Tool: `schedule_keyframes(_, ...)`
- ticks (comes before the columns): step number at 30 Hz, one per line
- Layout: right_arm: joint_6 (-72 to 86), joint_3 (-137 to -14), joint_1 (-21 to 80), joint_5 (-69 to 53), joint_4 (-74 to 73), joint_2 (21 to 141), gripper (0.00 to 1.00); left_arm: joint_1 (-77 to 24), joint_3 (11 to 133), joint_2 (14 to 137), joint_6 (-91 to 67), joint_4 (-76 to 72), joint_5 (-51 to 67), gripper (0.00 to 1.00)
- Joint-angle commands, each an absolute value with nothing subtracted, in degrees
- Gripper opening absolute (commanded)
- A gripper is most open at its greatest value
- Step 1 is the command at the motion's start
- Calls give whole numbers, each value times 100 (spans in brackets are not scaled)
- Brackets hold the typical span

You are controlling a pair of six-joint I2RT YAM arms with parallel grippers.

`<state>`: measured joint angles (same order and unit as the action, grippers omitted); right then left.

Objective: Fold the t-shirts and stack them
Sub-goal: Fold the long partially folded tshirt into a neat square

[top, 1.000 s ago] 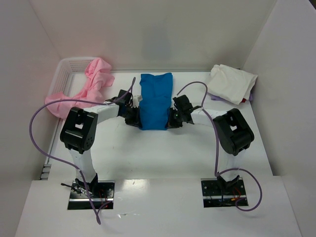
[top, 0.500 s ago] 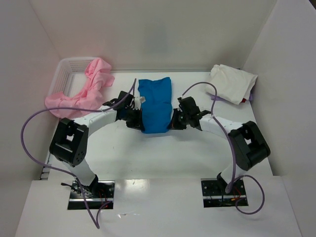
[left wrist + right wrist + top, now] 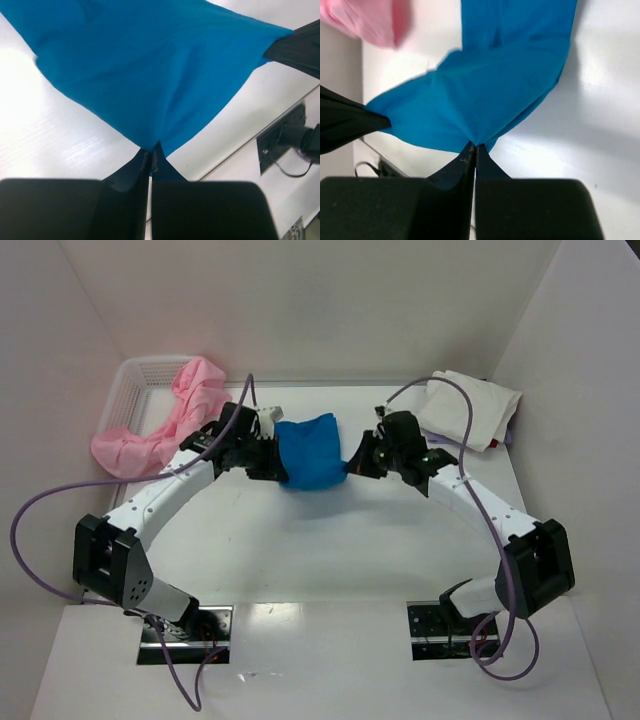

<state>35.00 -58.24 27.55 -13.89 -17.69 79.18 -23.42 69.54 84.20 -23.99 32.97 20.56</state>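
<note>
Item 1, blue t-shirt point(image 3: 308, 450): it sits at the middle of the table point(image 3: 330, 540), towards the far side. It is already narrowed to a strip, with its near end raised off the surface and slung between the two claws. I judge that I am partway through the cross fold, with the near end due to be carried over onto the far end.

Item 2, left claw point(image 3: 268, 458): it is clenched on the left corner of the blue t-shirt's raised edge. My left wrist view shows the fingertips pressed together with a point of cloth pinched between them, and the fabric fans out from there.

Item 3, right claw point(image 3: 356, 462): it is clenched on the opposite corner of the same edge. My right wrist view shows the same narrow pinch, with the cloth stretched across to the other claw.

Item 4, pink t-shirts point(image 3: 170, 425): they are crumpled and unfolded. They spill from the basket point(image 3: 140, 370) at the far left corner, over its rim and onto the table. I cannot tell how many there are.

Item 5, cream-white t-shirt point(image 3: 470, 410): it lies folded flat on other folded cloth at the far right corner, well apart from the blue one. It looks folded into a flat, roughly square packet.

Status, as I read it: a stack of folded shirts is at the far right corner. The blue t-shirt needs this fold laid down and released. The pink t-shirts are untouched. After that comes adding them to the stack, so part of the job is left.
</note>
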Motion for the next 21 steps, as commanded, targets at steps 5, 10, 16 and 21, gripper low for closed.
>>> schedule_keyframes(5, 3138, -6986, 2338, -1406, -1644, 8621, 0, -1899, 8058, 9078, -2127, 3498, 1986, 0)
schedule_keyframes(10, 3076, -7890, 2338, -1529, -1521, 9656, 0, -1688, 8604, 9650, -2075, 3393, 2161, 0)
schedule_keyframes(16, 2848, -9129, 2109, -1687, -1626, 10765, 0, -1301, 9149, 10484, -1969, 3340, 2452, 0)
schedule_keyframes(21, 2795, -10018, 1995, -1740, -1819, 11801, 0, -1073, 9746, 11379, -1917, 3340, 2751, 0)
